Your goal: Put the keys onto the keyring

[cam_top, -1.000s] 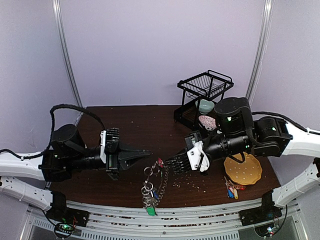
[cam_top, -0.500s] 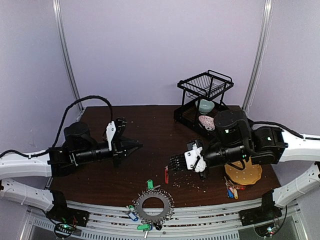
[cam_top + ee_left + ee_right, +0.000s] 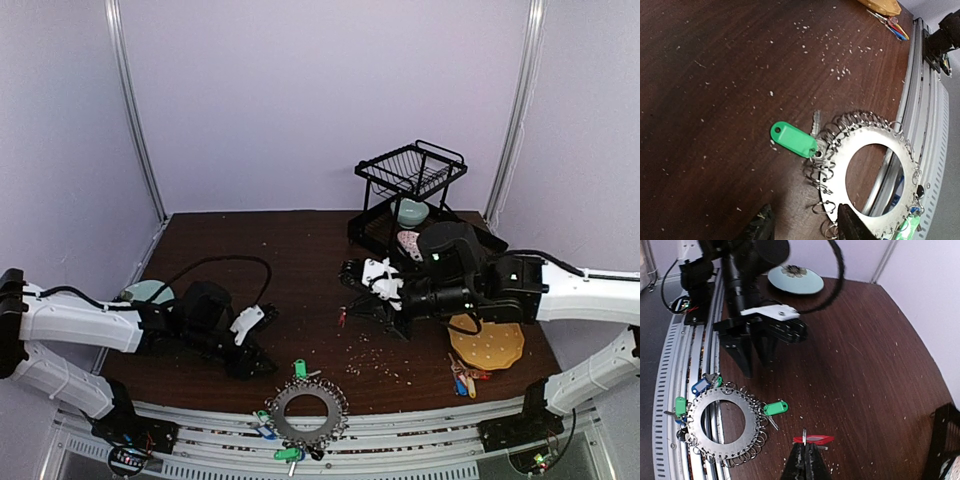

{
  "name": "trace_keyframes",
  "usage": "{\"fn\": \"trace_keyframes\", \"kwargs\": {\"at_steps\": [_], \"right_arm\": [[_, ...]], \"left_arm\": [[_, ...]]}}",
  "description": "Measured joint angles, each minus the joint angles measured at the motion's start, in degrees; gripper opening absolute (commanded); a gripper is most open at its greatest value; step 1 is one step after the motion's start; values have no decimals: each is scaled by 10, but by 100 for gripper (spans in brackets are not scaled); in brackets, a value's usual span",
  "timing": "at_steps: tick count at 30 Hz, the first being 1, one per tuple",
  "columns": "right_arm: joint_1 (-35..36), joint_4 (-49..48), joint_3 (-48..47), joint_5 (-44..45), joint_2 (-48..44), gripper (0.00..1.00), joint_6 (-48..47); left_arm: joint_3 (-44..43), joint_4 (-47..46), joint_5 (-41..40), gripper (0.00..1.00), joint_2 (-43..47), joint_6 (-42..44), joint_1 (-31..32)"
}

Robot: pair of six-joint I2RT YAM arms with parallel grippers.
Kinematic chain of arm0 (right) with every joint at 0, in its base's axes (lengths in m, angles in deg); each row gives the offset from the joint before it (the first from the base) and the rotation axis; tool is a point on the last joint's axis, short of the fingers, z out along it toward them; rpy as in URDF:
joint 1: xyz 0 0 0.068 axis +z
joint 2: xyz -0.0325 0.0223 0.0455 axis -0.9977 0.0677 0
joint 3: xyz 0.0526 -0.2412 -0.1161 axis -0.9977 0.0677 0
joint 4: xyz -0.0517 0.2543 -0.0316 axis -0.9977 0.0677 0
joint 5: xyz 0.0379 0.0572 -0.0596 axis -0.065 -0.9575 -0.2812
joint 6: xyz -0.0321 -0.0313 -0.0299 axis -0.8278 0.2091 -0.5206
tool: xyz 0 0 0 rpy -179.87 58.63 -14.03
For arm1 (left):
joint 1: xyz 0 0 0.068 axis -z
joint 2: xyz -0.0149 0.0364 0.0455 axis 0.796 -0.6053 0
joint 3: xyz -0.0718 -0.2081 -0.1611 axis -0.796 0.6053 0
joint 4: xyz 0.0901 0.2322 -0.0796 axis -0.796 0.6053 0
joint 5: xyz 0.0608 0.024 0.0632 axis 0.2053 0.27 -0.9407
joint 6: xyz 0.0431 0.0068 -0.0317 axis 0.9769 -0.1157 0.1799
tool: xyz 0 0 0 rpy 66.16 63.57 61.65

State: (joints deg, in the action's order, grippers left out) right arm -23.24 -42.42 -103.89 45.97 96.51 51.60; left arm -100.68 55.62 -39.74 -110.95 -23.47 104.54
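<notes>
The keyring (image 3: 283, 412), a flat silver disc strung with small loops, lies at the table's front edge, partly over the rail. A green-tagged key (image 3: 792, 140) hangs on its rim, and blue and green tags (image 3: 701, 386) show on the rail side. My left gripper (image 3: 260, 367) stands low just left of the keyring (image 3: 835, 175), open, with one finger (image 3: 852, 225) by the disc's rim and nothing gripped. My right gripper (image 3: 805, 445) hovers behind the keyring (image 3: 722, 396), shut on the small metal loop of a red-tagged key (image 3: 816, 439).
A pale plate (image 3: 150, 292) sits at the left, behind my left arm. A black dish rack (image 3: 405, 190) stands at the back right, and a yellow perforated disc (image 3: 485, 342) lies at the right. A small bunch of red, yellow and blue tagged keys (image 3: 463, 378) lies by it. Crumbs speckle the table.
The keyring, which hung between the grippers, dropped flat at the front edge. My left arm came down beside it and opened. My right gripper drew back with the red key.
</notes>
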Motion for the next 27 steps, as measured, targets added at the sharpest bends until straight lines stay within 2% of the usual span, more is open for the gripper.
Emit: {"fn": "trace_keyframes", "kwargs": {"at_steps": [7, 14, 18, 22, 27], "right_arm": [[-35, 35, 9, 26, 55, 0, 139], [-114, 68, 44, -17, 104, 0, 274], [-130, 97, 62, -29, 131, 0, 312], [-141, 112, 79, -38, 133, 0, 334], [-157, 125, 85, -39, 152, 0, 342]], "left_arm": [[21, 11, 22, 45, -1, 23, 1], [13, 25, 21, 50, 18, 43, 4], [-4, 20, 4, 49, 49, 49, -9], [-48, 23, -30, 49, 31, 63, -36], [-56, 22, -57, 49, 29, 81, -53]]}}
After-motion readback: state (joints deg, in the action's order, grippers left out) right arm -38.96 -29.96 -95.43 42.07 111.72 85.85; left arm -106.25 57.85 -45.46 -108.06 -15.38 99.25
